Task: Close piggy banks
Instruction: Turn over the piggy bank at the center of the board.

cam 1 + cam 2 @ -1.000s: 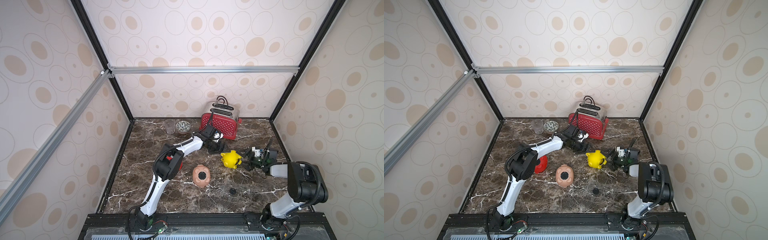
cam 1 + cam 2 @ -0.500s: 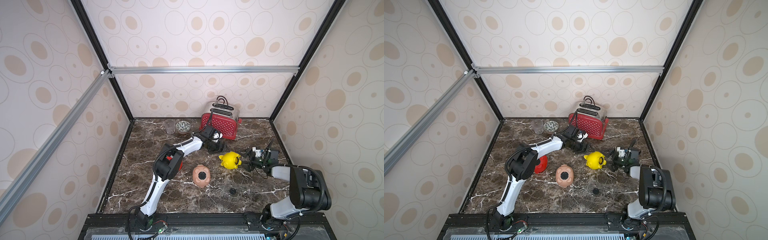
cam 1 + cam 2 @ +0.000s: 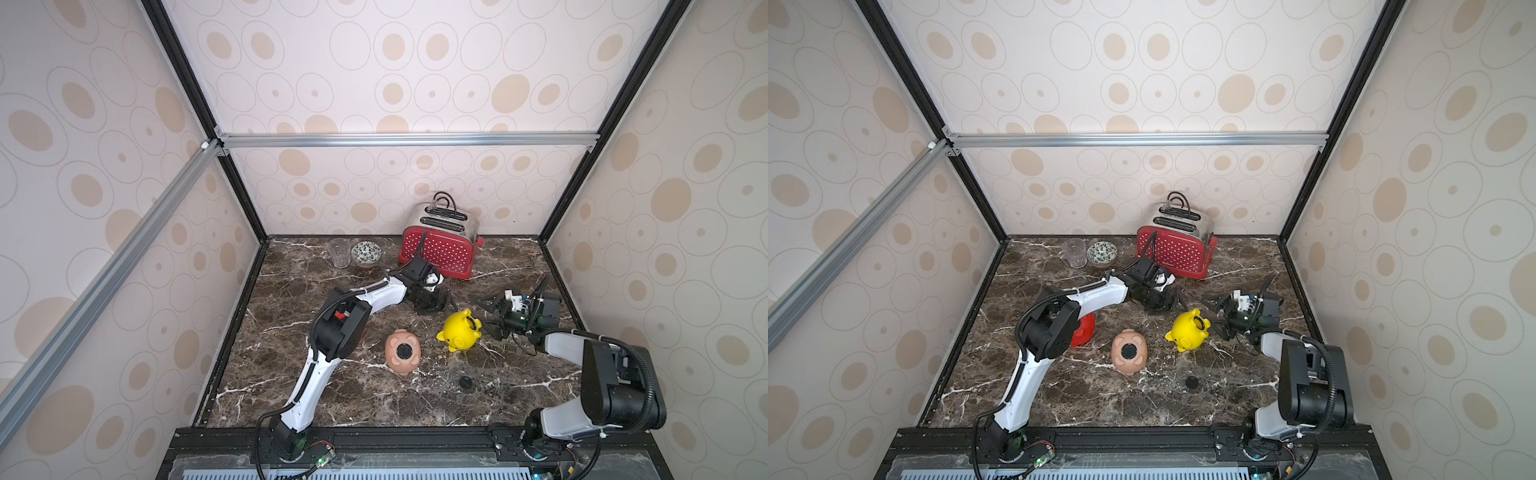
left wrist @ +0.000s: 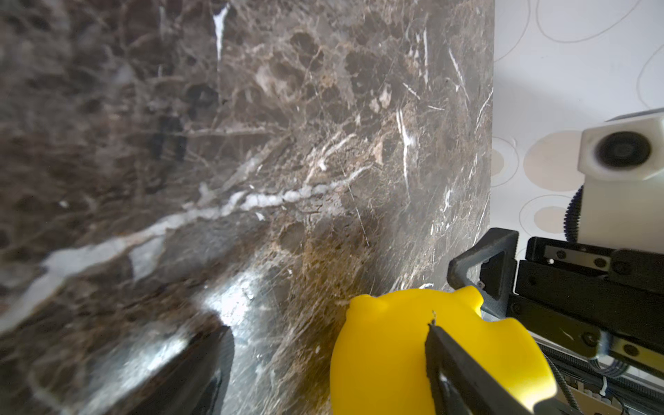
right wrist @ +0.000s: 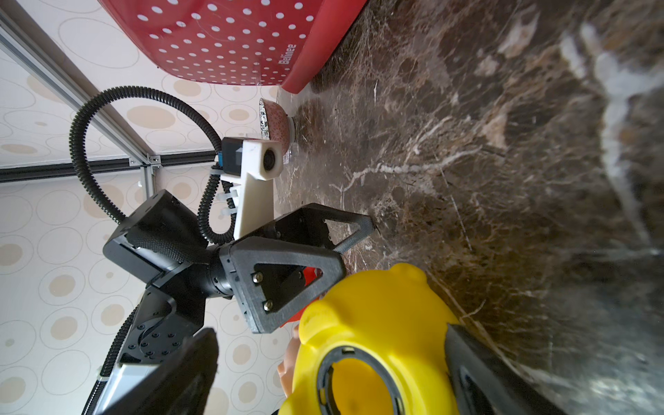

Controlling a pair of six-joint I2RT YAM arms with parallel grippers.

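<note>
loose black plug (image 3: 466,381) lies nearest on the marble tabletop (image 3: 374,407). beyond it, pale pink piggy bank (image 3: 390,354) on its back, dark round belly spot facing up. red piggy bank (image 3: 1080,330) half hidden behind the left arm's elbow. yellow piggy bank (image 3: 459,330) further in, open belly hole turned toward the right end effector (image 3: 487,318): jaws spread wide, tips flanking the pig, contact unclear. left end effector (image 3: 444,302) just behind, jaws apart, empty. red dotted toaster (image 3: 438,249), glass (image 3: 338,253), bowl (image 3: 365,252) along the back wall.
</note>
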